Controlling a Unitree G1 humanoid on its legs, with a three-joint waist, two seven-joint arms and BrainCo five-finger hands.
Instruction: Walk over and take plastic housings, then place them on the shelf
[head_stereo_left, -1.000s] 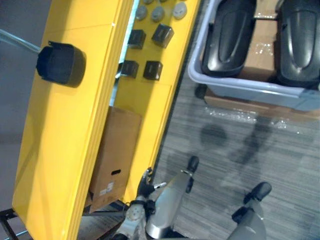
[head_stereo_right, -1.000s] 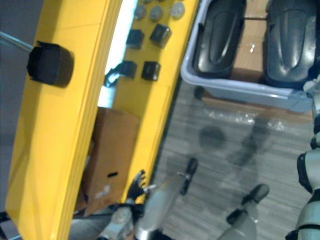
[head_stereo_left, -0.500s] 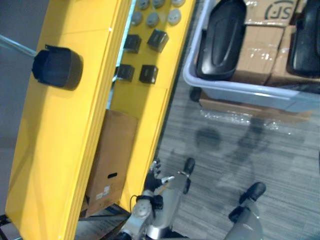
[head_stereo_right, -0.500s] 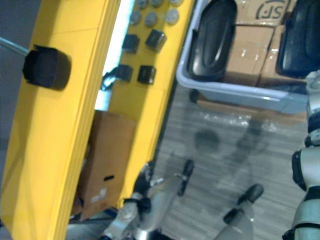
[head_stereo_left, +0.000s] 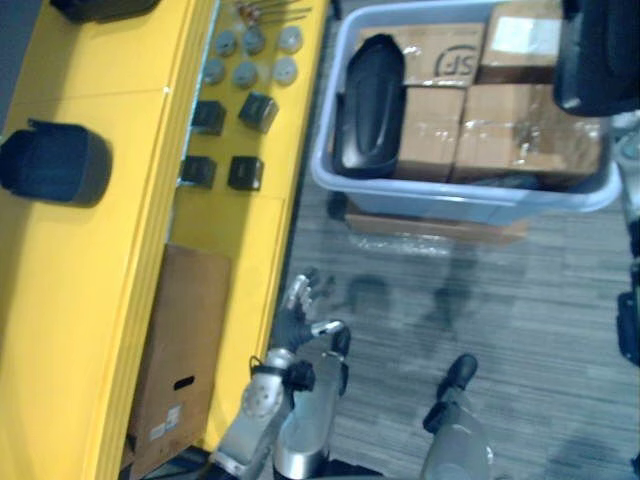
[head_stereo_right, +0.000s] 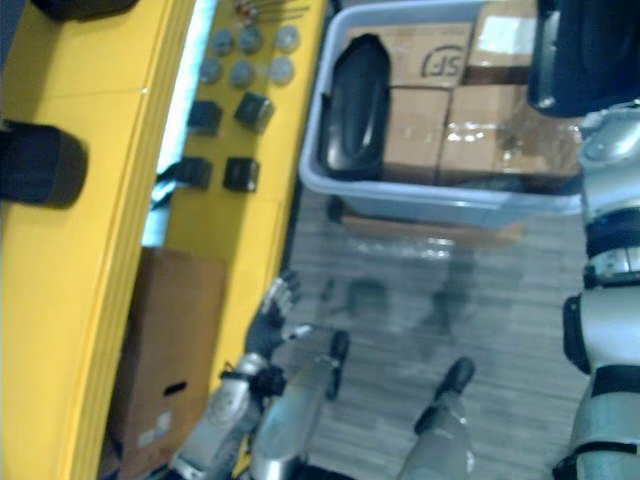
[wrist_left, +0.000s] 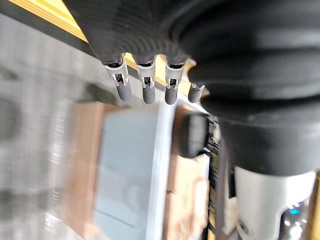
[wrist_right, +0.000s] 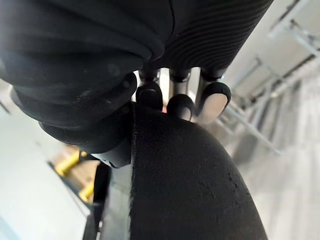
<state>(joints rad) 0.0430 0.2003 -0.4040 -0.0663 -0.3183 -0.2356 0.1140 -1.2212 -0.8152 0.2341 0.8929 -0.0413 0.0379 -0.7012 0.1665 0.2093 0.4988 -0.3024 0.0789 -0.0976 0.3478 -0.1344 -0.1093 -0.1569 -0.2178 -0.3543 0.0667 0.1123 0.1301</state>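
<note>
Now the right hand (wrist_right: 180, 106) has lifted 1 black housing (head_stereo_left: 600, 50) above the grey bin (head_stereo_left: 460, 200), fingers curled over its back. Another housing (head_stereo_left: 370, 105) lies inside the bin. The left hand (head_stereo_left: 300, 305) hangs empty, fingers loosely spread, near the yellow shelf (head_stereo_left: 120, 260), and the housing in the bin is probably next.

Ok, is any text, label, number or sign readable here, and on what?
Nothing can be quoted with confidence.
Dark logo on a brown cardboard box in the grey plastic bin: turned and blurred.
White label on the neighbouring cardboard box: too small.
White sticker on the flat cardboard box beside the yellow shelf: too small.
</note>
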